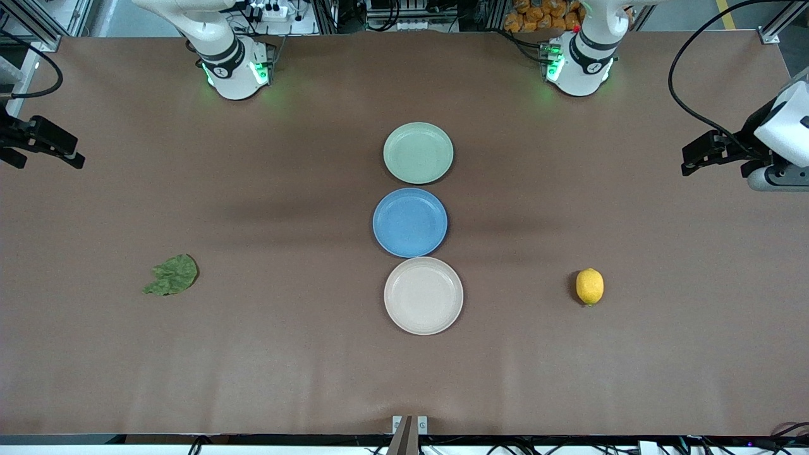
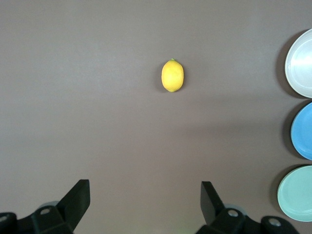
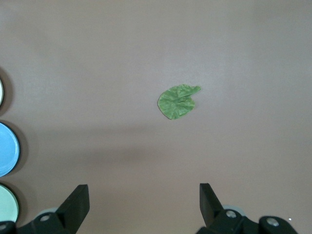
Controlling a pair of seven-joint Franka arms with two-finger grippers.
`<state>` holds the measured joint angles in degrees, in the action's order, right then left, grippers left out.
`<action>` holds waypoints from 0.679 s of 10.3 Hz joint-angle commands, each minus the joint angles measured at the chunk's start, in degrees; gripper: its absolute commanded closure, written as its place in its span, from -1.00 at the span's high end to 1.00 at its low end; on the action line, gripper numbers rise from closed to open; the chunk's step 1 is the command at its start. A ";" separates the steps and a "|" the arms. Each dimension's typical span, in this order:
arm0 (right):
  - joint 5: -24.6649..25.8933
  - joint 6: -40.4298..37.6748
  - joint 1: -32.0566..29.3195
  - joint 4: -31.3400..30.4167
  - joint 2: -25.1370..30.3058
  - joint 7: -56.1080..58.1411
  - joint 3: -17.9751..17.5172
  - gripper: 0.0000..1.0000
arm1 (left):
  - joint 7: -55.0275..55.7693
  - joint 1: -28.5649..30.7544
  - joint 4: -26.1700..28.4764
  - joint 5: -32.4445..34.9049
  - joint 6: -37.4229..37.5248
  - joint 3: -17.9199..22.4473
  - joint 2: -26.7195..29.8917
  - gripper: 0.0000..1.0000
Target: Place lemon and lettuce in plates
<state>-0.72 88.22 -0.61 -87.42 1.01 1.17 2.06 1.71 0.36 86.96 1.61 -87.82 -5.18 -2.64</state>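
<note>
The yellow lemon [image 1: 590,286] lies on the brown table toward the left arm's end; it also shows in the left wrist view [image 2: 172,75]. The green lettuce [image 1: 172,275] lies flat toward the right arm's end and shows in the right wrist view [image 3: 178,102]. The mint plate [image 1: 418,153] and the beige plate [image 1: 423,295] stand empty in the middle. My left gripper [image 1: 687,161] is open and empty, high over the table's edge [image 2: 145,195]. My right gripper [image 1: 69,155] is open and empty at the other edge [image 3: 144,195].
An empty blue plate [image 1: 410,222] sits between the mint and beige plates, close to both, in one row down the table's middle. The beige plate is nearest the front camera. Both arm bases [image 1: 234,63] stand at the table's back edge.
</note>
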 commanded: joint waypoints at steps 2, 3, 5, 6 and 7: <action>-0.16 -0.59 -0.36 1.38 -0.48 0.50 -0.22 1.00 | -1.18 0.52 -0.21 -1.09 0.11 -0.27 0.10 1.00; -0.16 -0.59 -0.36 1.38 -0.57 0.50 -0.21 1.00 | -1.18 0.51 -0.21 -1.09 0.11 -0.27 0.09 1.00; -0.16 -0.50 -0.36 1.20 -0.92 0.50 -0.21 1.00 | -1.18 0.43 -0.30 -1.00 0.11 -0.35 0.09 1.00; 0.02 -0.50 -0.62 0.85 -1.45 0.50 -0.13 1.00 | -1.18 0.43 -0.30 -0.74 0.11 -0.53 0.09 1.00; 0.02 -0.50 -0.97 0.68 -2.15 0.50 -0.13 1.00 | -1.18 0.34 -0.30 -0.56 0.02 -0.53 0.01 1.00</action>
<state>-0.72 88.21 -0.69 -87.52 0.31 1.17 2.14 1.71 0.36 86.96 1.61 -87.82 -5.36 -2.65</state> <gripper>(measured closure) 0.000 0.000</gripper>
